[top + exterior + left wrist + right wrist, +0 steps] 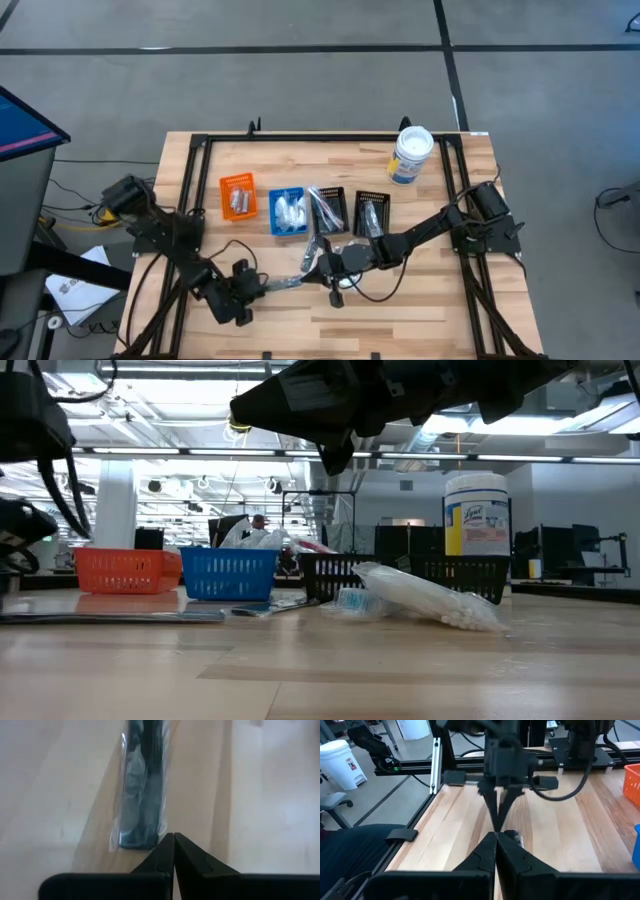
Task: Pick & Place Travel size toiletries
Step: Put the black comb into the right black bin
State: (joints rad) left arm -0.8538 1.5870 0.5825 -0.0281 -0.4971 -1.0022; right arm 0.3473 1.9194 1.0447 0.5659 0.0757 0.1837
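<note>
A slim clear-wrapped black piece (142,785) lies flat on the wood between the two arms (287,283). My left gripper (174,837) is shut and points down at the packet's near corner (262,288). My right gripper (496,836) is shut and hangs above the table near the black bins (318,262), facing the left gripper. A clear packet of white-tipped sticks (420,598) lies on the table under the right arm (343,283). More toiletries fill the bins. My left gripper comes from above with its shut fingertips (167,845) right beside the corner of the clear wrapper (159,839). The packet lies flat on the table. I cannot tell whether the tips touch or pinch the wrapper.
Along the far side stand an orange bin (238,197), a blue bin (288,211) and two black bins (328,208) (372,213). A white tub with a blue label (411,155) stands at the far right. Bare wood lies toward the near edge (400,310).
</note>
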